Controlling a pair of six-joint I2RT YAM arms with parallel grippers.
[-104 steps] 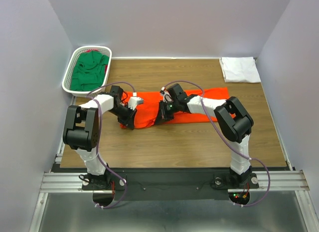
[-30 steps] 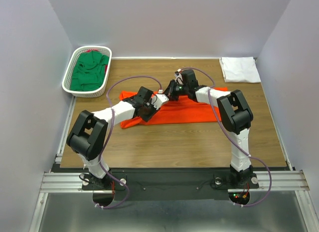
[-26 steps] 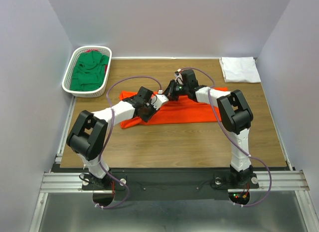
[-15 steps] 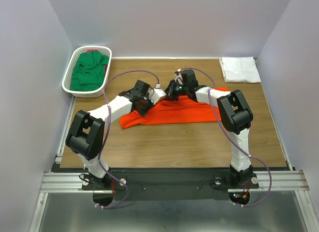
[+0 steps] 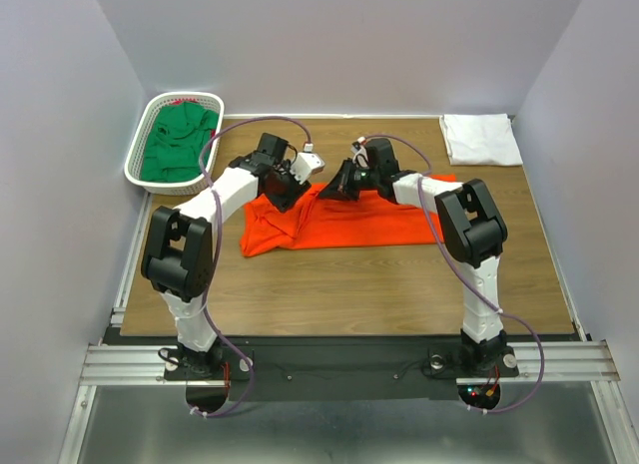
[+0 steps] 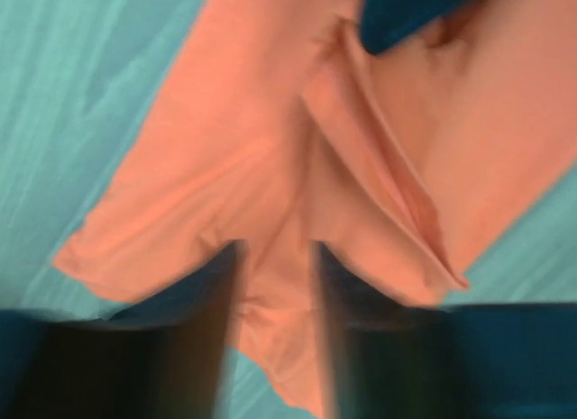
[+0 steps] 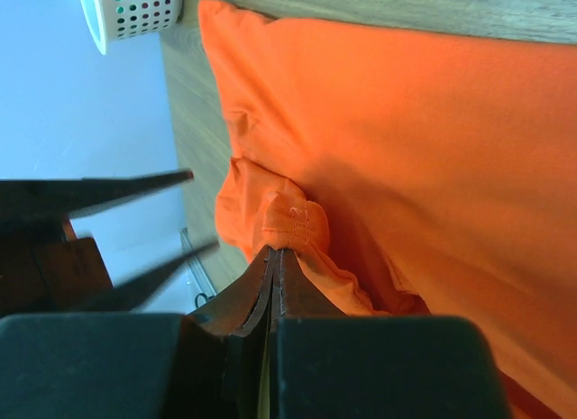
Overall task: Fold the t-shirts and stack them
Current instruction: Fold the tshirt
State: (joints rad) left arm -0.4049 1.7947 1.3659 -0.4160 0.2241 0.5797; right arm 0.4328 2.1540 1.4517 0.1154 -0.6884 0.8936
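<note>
The bright orange-red t-shirt [image 5: 369, 220] lies spread across the middle of the table. My right gripper [image 5: 336, 189] is at its back edge, shut on a bunched hem of the orange t-shirt [image 7: 293, 216]; its jaws [image 7: 275, 250] meet just below the fold. My left gripper [image 5: 283, 195] hovers over the shirt's back left part. In the blurred left wrist view its fingers [image 6: 221, 329] stand apart, with the orange t-shirt [image 6: 225, 167] showing between them. A white t-shirt [image 5: 481, 138] lies folded at the back right. A green t-shirt [image 5: 180, 145] fills the basket.
The white mesh basket [image 5: 138, 150] stands at the back left corner, and its rim [image 7: 135, 9] shows in the right wrist view. Grey walls close in the table on three sides. Bare wood runs along the near side.
My left gripper has swung back and slightly to the right, from the shirt's front left part to its back left part, and its fingers have spread. My right gripper has kept its hold.
</note>
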